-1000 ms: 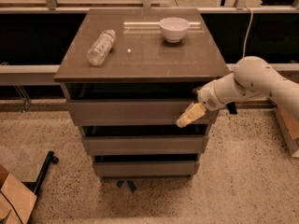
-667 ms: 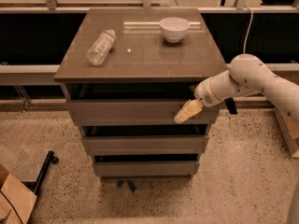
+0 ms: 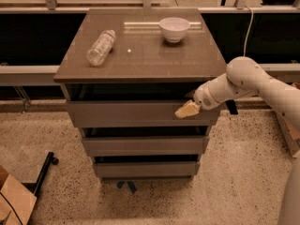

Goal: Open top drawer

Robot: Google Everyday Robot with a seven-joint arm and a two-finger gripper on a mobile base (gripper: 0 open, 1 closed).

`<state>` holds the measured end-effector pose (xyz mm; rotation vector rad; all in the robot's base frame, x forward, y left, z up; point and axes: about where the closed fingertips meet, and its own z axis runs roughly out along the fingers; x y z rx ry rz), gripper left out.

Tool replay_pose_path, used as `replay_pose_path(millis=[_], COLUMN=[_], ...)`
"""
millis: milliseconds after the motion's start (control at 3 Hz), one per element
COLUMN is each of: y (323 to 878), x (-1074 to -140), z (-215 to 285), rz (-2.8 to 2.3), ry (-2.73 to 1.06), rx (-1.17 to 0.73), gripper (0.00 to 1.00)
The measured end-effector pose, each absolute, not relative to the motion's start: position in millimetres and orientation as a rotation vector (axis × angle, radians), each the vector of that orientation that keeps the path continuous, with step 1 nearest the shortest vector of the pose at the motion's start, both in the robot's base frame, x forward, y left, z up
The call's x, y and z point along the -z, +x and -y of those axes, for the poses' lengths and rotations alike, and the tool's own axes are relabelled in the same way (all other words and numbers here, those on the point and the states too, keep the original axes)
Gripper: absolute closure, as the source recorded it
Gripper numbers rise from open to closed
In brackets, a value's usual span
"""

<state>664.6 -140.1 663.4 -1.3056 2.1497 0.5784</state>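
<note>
The top drawer (image 3: pixel 126 114) is the wide grey-brown front panel just under the cabinet's top, with a dark gap above it. My gripper (image 3: pixel 187 109), tan-tipped on a white arm reaching in from the right, sits against the right part of that panel near its upper edge. Two shorter drawer fronts (image 3: pixel 143 145) lie below it, both shut.
On the cabinet top (image 3: pixel 140 64) lie a clear plastic bottle (image 3: pixel 100 47) on its side at the left and a white bowl (image 3: pixel 174 29) at the back right. A cardboard box (image 3: pixel 14 203) and a black stand foot (image 3: pixel 44 170) are on the floor at the left.
My gripper has shifted slightly left and down along the top drawer's front. The drawer front has not visibly moved.
</note>
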Motion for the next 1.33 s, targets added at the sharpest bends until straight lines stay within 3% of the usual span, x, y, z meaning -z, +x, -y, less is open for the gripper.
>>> replay_pose_path(millis=[667,1000,1333], y=[664.6,664.4,651.8], x=[-673.6,-674.0,-673.4], z=[140.1,140.0,137.8], rz=[-2.15,-2.15,-2.159], ry=[-1.306,-1.307,-1.332], rx=[-0.578,-0.578,-0.57], gripper=[1.0,0.0,0.04])
